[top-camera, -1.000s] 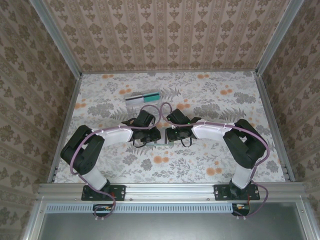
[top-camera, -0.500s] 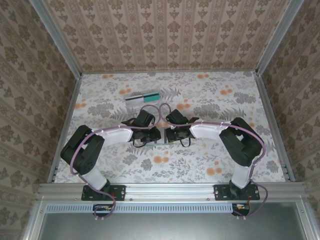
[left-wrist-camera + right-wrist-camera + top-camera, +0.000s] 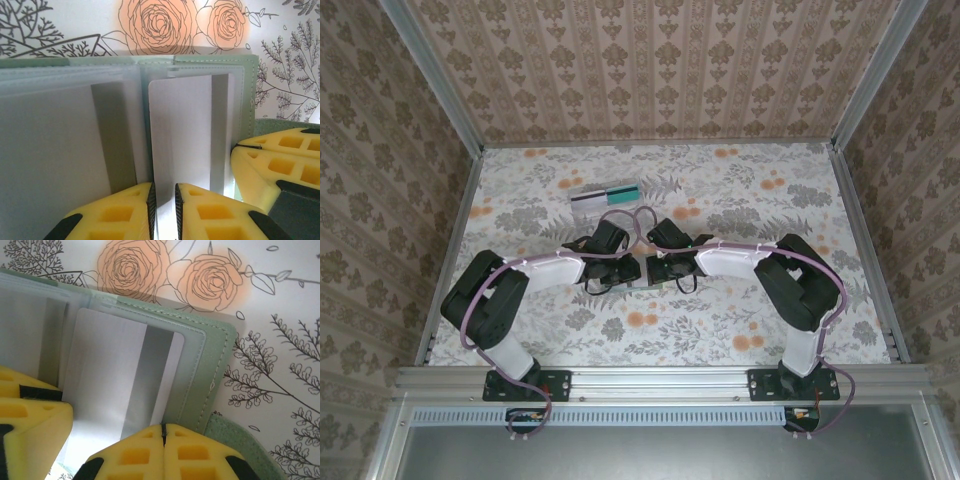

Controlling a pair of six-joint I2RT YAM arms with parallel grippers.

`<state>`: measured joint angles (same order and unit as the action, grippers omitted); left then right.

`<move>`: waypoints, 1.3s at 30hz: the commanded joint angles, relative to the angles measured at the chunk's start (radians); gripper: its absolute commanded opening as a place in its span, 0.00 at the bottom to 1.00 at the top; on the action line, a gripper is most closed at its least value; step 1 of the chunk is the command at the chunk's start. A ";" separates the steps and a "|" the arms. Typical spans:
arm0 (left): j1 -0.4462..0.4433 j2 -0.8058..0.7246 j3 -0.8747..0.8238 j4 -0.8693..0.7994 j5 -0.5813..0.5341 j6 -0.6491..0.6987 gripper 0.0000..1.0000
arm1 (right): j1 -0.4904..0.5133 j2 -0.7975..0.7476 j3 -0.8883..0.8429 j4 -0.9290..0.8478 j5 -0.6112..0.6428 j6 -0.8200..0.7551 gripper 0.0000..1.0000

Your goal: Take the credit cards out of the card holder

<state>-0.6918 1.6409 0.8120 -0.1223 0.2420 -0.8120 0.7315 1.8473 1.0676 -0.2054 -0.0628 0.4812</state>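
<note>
**Green-edged, spread open, not emptied yet**

Finds the card holder (image 3: pixel 210 59) lying open on the desk (image 3: pixel 740 200), under both wrists. Shows a white card (image 3: pixel 185 130) and a striped card (image 3: pixel 115 370) seated in their pockets, so judges removal barely begun. Has the left pincer (image 3: pixel 164 210) only partly closed, seemingly on a leaf of the holder. Has the right pincer (image 3: pixel 163 440) fully closed at the striped card's near edge; cannot tell whether anything is gripped. Notes a pale-and-teal flat item (image 3: pixel 605 197) well apart, far side; cards or not, unclear.
</note>
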 commanded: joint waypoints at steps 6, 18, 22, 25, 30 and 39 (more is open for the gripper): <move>0.020 -0.111 0.016 -0.159 -0.080 0.071 0.22 | 0.016 0.046 -0.004 -0.023 0.001 0.004 0.04; 0.089 -0.102 -0.075 -0.104 -0.040 0.094 0.21 | 0.018 0.041 0.005 -0.028 -0.003 0.000 0.05; 0.090 -0.071 -0.089 -0.087 -0.038 0.089 0.21 | 0.023 0.047 0.022 -0.031 -0.012 0.004 0.05; 0.091 -0.053 -0.095 -0.070 -0.027 0.083 0.20 | 0.035 0.051 0.038 -0.040 -0.012 0.005 0.05; 0.091 -0.049 -0.099 -0.063 -0.024 0.080 0.20 | 0.045 0.062 0.059 -0.050 -0.011 0.005 0.05; 0.091 -0.082 -0.103 -0.077 -0.029 0.081 0.20 | 0.057 0.079 0.072 -0.055 0.003 0.006 0.06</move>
<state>-0.6010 1.5509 0.7399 -0.1646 0.2276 -0.7395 0.7734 1.8908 1.1290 -0.2287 -0.0547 0.4816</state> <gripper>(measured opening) 0.201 0.065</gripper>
